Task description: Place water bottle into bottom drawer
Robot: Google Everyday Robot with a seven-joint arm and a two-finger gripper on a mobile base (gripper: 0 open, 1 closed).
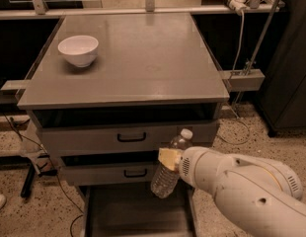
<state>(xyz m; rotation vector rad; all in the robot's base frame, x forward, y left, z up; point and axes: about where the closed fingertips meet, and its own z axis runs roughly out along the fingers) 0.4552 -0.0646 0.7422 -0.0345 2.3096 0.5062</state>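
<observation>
Lowering is the step in hand, to judge by the layout. The bottom drawer (124, 212) stands pulled out at the foot of the cabinet, and the part of its grey floor that shows is bare. Above it sits the middle drawer with its black handle (135, 173). The water bottle (165, 179) hangs in the air just right of that handle, apparently over the right half of the tray.

To do the step well, the arm should probably bring the bottle slightly left toward the tray's middle and out from the drawer fronts. It should then descend until the base is low between the side walls before releasing. Dropped from height, the light ribbed bottle would likely bounce or roll.

The bottle's long axis is tilted rather than upright, with the base pointing down and left and the white cap (186, 134) up and right. The gripper (169, 159) pinches the bottle below its shoulder, one tan pad (167, 157) pressed on the near side. The white arm (242, 186) reaches in from the right.
</observation>
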